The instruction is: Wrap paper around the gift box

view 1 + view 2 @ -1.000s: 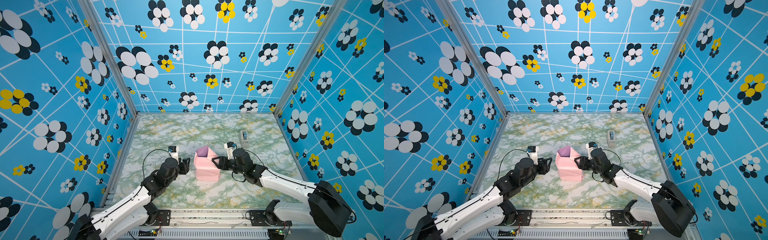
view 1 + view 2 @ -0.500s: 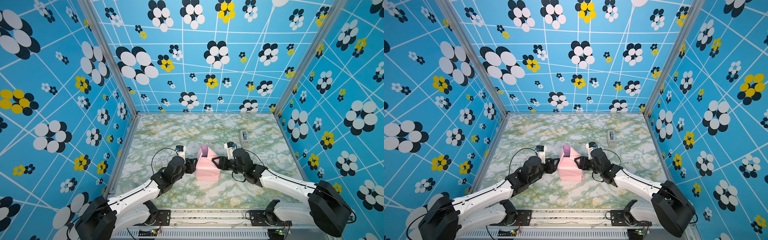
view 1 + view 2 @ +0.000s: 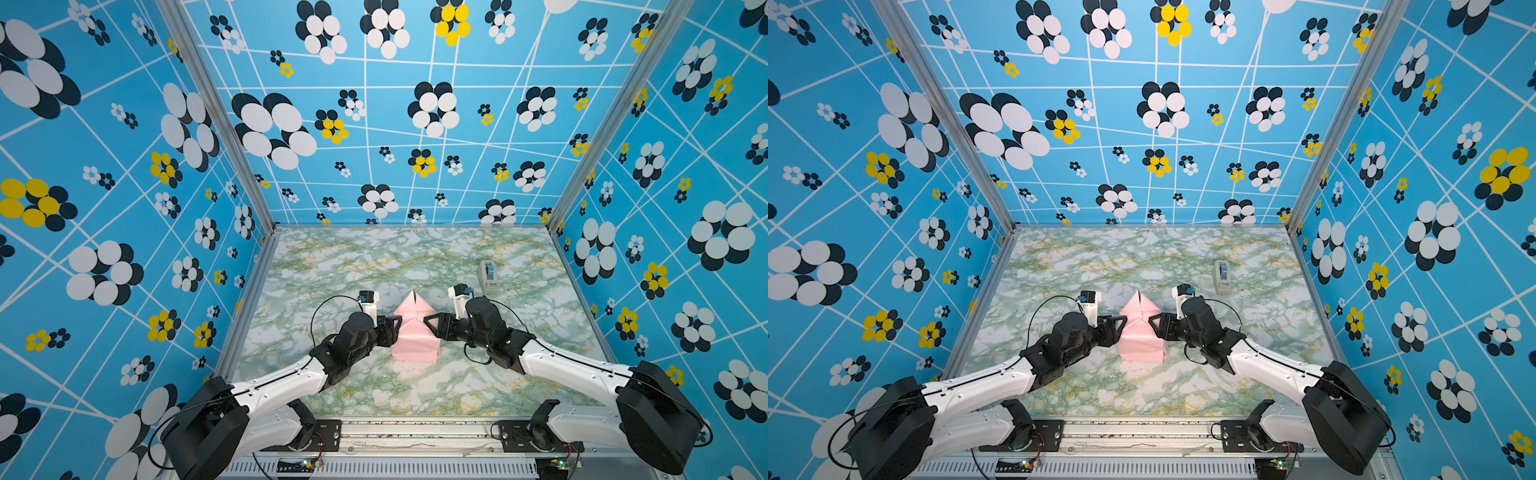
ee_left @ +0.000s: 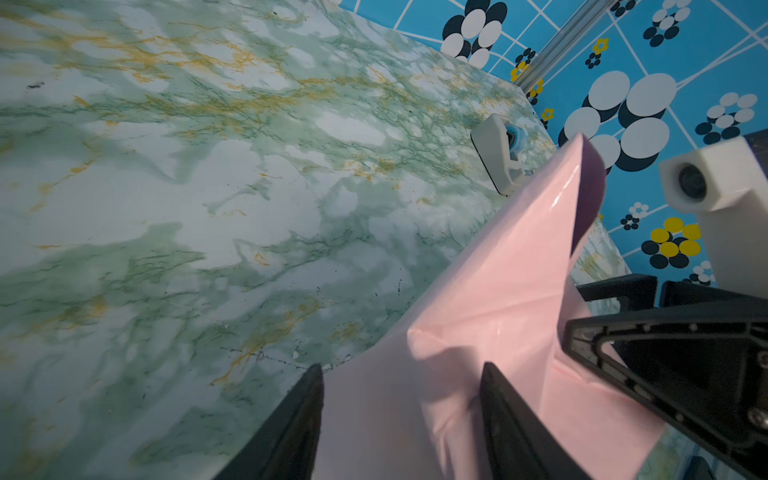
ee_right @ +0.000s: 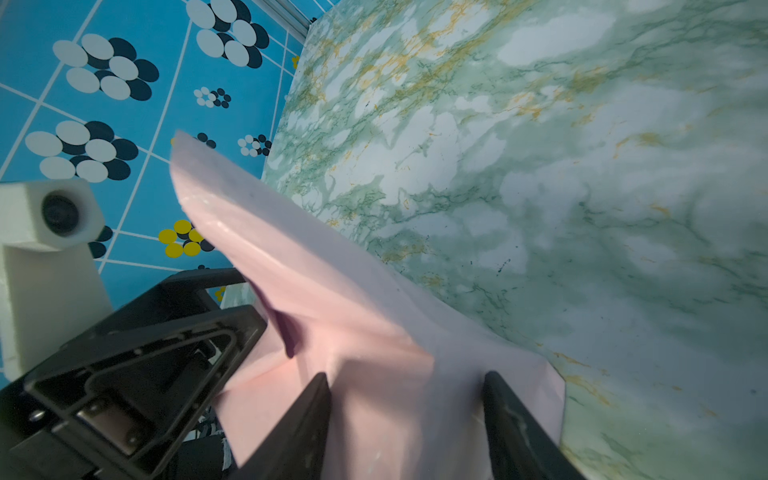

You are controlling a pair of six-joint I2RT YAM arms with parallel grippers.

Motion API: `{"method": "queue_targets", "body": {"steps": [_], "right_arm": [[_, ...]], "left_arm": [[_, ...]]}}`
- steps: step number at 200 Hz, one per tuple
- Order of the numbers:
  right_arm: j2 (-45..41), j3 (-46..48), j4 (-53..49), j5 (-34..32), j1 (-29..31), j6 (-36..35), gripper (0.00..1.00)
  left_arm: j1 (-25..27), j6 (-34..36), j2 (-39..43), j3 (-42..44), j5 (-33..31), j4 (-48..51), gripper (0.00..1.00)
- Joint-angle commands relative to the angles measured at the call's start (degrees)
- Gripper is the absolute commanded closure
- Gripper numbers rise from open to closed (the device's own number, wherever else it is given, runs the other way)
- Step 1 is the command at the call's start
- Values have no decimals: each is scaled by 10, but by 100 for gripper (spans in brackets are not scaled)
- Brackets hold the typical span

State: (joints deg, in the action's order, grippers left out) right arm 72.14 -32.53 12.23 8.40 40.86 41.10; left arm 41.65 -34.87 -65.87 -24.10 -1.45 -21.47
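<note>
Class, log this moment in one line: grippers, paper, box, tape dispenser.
left gripper: open, at paper | right gripper: open, opposite side | paper: pink, flap peaked up | box: hidden | tape dispenser: apart

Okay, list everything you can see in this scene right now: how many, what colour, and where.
paper: one, pink outside, purple inside, folded into a peaked parcel mid-table.
box: none visible; likely under the paper.
tape dispenser: one, white-grey, far right of the table.
table: one, green-white marble.
walls: three, blue flower print, around the table.
left gripper: one, black, open, at the parcel's left side.
right gripper: one, black, open, at its right side.
</note>
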Motion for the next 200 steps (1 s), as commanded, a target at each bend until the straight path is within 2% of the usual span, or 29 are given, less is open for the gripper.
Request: {"method": "queue_targets", "body": {"steps": [1,40,79,104,134,200], "right_arm": [[15,24,-117,10,5,-34,40],[25,10,-139,40,1,-62,39],[42,-3,-153,79,-18,-80,39],[42,-11,-173,94,-31,-97,39],[42,-18,-189,113,-44,-115,40],[54,-28,-187,147,-64,-129,39]], "left_arm": [[-39,64,-19,-15,99,34,39],[-110,166,-75,-97,247,129,40],[-121,258,-158,-191,349,216,42],[-123,309,-201,-242,384,271,42],[-133,337,-232,-288,422,301,44],[-140,404,-270,-340,497,353,48]]}}
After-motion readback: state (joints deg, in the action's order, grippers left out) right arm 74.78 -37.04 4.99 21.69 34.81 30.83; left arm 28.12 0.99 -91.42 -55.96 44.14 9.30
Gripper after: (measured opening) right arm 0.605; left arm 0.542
